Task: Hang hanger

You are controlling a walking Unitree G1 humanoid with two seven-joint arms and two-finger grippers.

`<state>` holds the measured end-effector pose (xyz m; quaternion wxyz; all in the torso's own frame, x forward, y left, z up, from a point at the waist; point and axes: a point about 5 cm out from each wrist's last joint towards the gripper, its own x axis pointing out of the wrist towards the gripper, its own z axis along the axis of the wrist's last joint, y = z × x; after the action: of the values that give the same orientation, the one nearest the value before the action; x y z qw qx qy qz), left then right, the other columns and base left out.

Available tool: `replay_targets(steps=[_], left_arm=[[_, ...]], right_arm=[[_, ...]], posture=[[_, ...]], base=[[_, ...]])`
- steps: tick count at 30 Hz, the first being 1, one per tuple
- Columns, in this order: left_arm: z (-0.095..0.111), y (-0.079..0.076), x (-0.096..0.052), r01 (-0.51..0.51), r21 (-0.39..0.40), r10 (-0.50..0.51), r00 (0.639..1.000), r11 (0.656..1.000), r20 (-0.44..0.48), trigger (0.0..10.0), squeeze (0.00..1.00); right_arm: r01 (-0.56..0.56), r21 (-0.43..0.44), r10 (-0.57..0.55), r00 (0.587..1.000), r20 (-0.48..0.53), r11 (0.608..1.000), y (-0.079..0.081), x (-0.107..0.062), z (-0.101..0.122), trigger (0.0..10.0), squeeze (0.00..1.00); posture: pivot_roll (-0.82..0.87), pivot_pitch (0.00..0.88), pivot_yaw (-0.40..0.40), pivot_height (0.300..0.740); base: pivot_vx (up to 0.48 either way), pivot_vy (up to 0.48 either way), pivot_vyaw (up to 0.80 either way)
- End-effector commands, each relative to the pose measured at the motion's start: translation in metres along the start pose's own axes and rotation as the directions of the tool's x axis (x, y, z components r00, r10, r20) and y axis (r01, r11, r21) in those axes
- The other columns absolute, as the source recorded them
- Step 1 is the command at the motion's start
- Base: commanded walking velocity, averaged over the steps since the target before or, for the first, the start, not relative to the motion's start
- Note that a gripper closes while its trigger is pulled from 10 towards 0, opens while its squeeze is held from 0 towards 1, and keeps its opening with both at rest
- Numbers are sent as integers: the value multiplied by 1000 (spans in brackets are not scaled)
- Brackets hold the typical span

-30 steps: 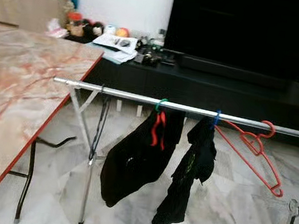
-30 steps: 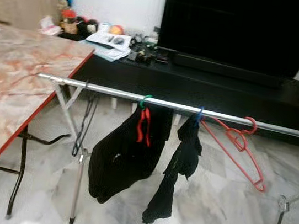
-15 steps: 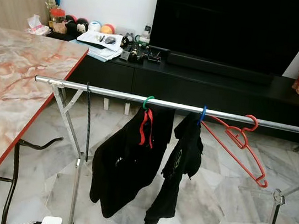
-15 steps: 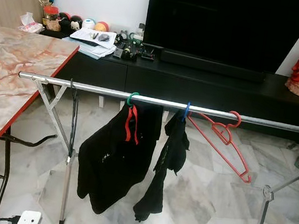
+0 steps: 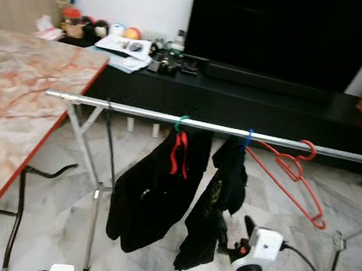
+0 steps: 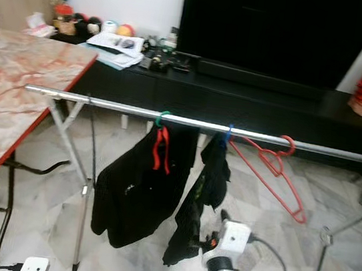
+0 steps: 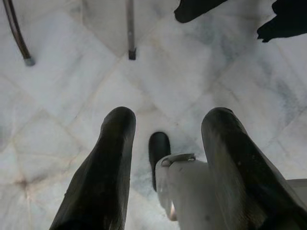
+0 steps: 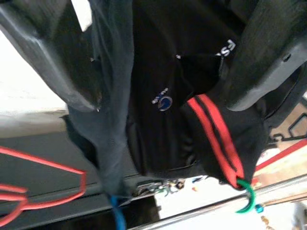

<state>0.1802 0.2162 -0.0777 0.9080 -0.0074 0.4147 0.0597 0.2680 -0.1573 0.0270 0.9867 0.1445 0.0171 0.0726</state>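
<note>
between the right gripper [image 8: 163, 57]'s two spread dark fingers [image 8: 53, 62] hang a black garment with a red stripe [image 8: 187, 129] on a green hook [image 8: 247, 199] and a darker one [image 8: 112, 124] on a blue hook [image 8: 117, 215], beside a red hanger [image 8: 45, 184].

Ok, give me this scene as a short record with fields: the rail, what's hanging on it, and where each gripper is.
rail: silver drying rail, running across the view beside the marble table
garment one: black garment with red trim, on a green hanger hook
garment two: darker black garment, on a blue hanger hook
empty hanger: red hanger, hooked on the rail, tilted
right gripper: open, raised toward the hanging garments
left gripper: open, pointing at the marble floor
</note>
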Motion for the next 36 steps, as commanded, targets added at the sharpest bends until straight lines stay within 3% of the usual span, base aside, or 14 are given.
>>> replay_targets(steps=[1,13,29,36], left_arm=[[-2,-2,0,4,-11,-3,1000,1000,7,10000,0],[-5,-3,-2,18,-6,-18,1000,1000,6,10000,0],[-5,-1,-2,26,14,-26,1000,1000,-1,10000,0],[-14,14,-5,0,6,0,999,1000,-44,10000,0]], right_arm=[[19,15,-19,1000,15,1000,-1,-2,2,10000,0],[105,47,-106,994,8,993,-5,-6,8,10000,0],[141,43,-141,990,-18,989,-6,2,13,10000,0],[146,39,-145,989,-27,988,-6,3,15,10000,0]], posture=[[60,0,-76,740],[62,0,-74,740],[66,0,-74,740],[66,0,-76,740]], base=[[0,0,0],[0,163,0],[374,0,0],[275,0,0]])
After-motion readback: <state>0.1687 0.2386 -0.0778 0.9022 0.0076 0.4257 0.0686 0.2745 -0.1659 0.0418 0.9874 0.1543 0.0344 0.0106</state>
